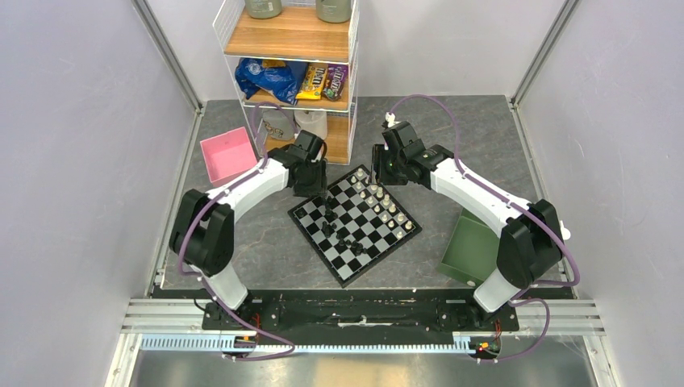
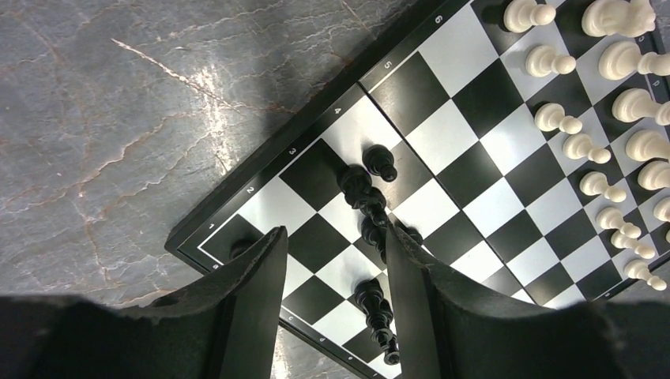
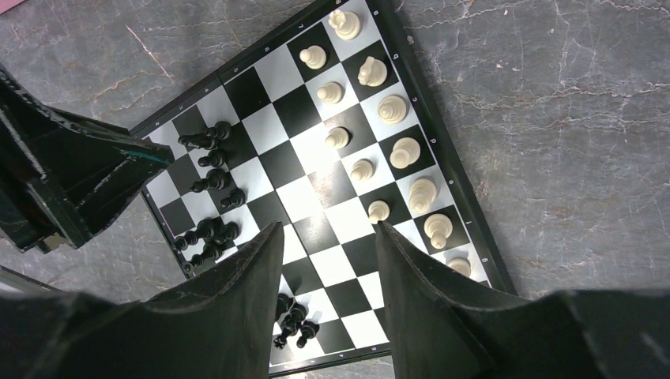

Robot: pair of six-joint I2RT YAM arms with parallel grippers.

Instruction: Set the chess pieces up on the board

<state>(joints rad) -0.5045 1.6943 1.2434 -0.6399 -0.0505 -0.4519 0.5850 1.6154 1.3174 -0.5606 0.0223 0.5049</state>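
— What sits nearest the lens?
— Two dark fingers of the left pincer [image 2: 333,233], spread partway with nothing between them, pointing down over the left side of the board [image 1: 385,246]. The right pincer [image 3: 329,229] is parted likewise and holds nothing, near the board's far corner.
— How are the arms posed?
— The left arm [image 1: 242,189] rises from its base, bends at a raised elbow and reaches inward. The right arm [image 1: 476,189] mirrors it.
— And the pieces?
— Cream pieces [image 3: 404,151] stand in two rows along one edge of the board. Black pieces [image 2: 365,193] huddle loosely near the opposite edge.
— The surroundings?
— The board lies askew on a grey marbled bench [image 1: 266,242]. A pink box [image 1: 227,153] sits far left and a green tray [image 1: 470,238] to the right. A wooden shelf [image 1: 290,36] with snack bags [image 1: 323,81] stands behind, with pale walls [image 1: 81,161] around.
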